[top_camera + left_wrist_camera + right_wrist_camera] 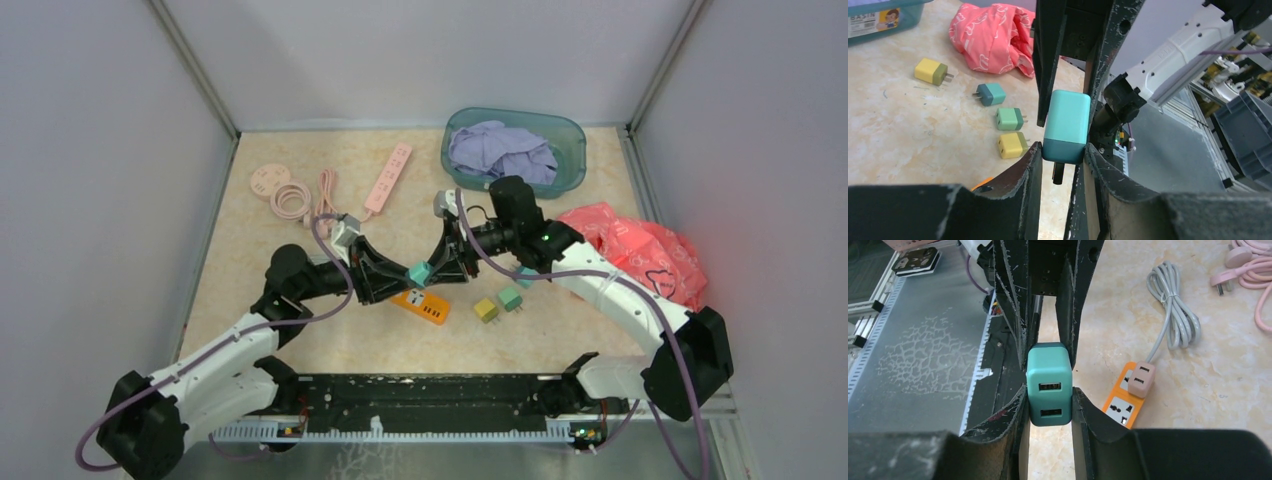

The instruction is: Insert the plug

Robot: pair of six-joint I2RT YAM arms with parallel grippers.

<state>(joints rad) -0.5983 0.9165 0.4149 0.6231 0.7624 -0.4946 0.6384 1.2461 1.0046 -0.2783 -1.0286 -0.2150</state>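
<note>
We see the left tool and the right tool both clamped on the teal plug, near the orange power strip.

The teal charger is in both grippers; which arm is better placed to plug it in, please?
Probably right. The right gripper sees the teal charger's USB end, so the prongs point away from it, with the orange power strip close by. The left gripper blocks the prongs.
</note>
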